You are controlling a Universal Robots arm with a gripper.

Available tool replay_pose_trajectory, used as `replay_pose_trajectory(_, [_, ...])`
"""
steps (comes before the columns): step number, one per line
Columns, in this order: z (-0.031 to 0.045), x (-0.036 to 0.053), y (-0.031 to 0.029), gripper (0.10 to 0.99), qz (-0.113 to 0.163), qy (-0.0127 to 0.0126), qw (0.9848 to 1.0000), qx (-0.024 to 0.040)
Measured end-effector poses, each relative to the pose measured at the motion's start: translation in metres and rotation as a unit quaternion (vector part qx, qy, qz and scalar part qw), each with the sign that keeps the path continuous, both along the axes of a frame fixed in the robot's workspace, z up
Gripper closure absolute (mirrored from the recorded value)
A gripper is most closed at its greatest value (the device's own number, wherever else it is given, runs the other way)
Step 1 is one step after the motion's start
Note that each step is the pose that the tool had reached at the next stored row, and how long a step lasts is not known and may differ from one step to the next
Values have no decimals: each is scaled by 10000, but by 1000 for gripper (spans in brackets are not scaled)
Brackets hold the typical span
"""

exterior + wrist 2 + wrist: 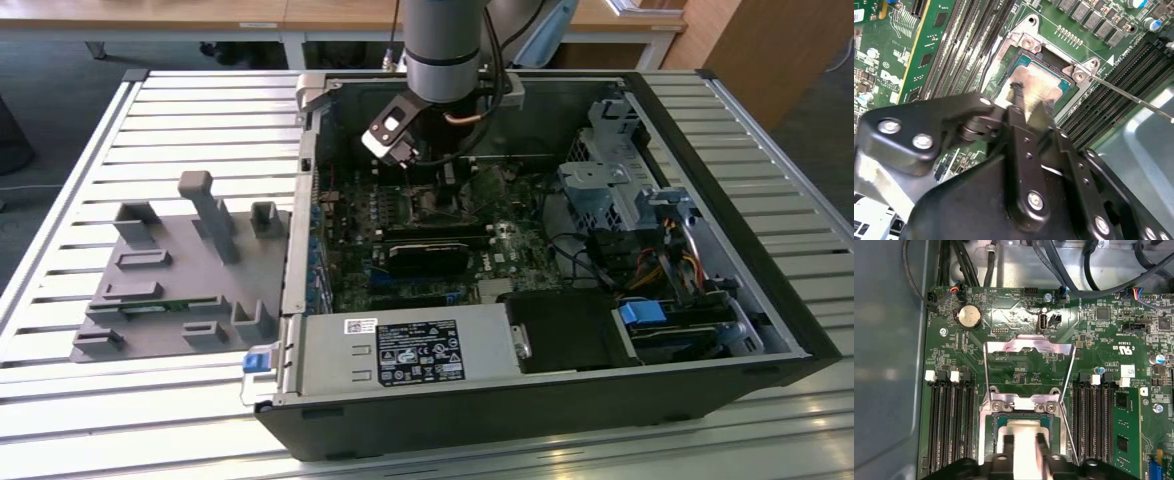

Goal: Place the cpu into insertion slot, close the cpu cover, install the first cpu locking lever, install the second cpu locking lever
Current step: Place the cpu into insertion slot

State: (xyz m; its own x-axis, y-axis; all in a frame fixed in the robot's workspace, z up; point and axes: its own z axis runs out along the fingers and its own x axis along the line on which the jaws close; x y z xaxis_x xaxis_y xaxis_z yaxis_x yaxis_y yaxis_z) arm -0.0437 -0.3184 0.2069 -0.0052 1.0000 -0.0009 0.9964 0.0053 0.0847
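My gripper (434, 183) reaches down into the open computer case over the insertion slot (995, 426) on the green motherboard. In both wrist views the silvery cpu (1024, 428) (1036, 80) lies low in the slot, its green edge showing at the rim (1048, 58). My gripper (1024, 441) (1030, 100) is closing on the cpu, with a black finger on each of two opposite sides. The cpu cover (1029, 346), a thin metal frame, stands flipped open behind the slot. A thin locking lever (1130, 96) (1070, 436) sticks out beside the slot.
Memory slots (949, 420) flank the socket on both sides. Cables (1064, 270) run along the case wall behind the board. A power supply (407, 352) and drive bays (627, 190) fill the rest of the case. A grey fixture (174, 270) lies at the exterior view's left.
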Motion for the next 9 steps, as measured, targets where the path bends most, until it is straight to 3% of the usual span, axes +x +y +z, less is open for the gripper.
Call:
replay_pose_trajectory(5, [7, 6, 0, 965, 0, 23, 10000, -1])
replay_pose_trajectory(9, [20, 7, 0, 980, 0, 26, 10000, -1])
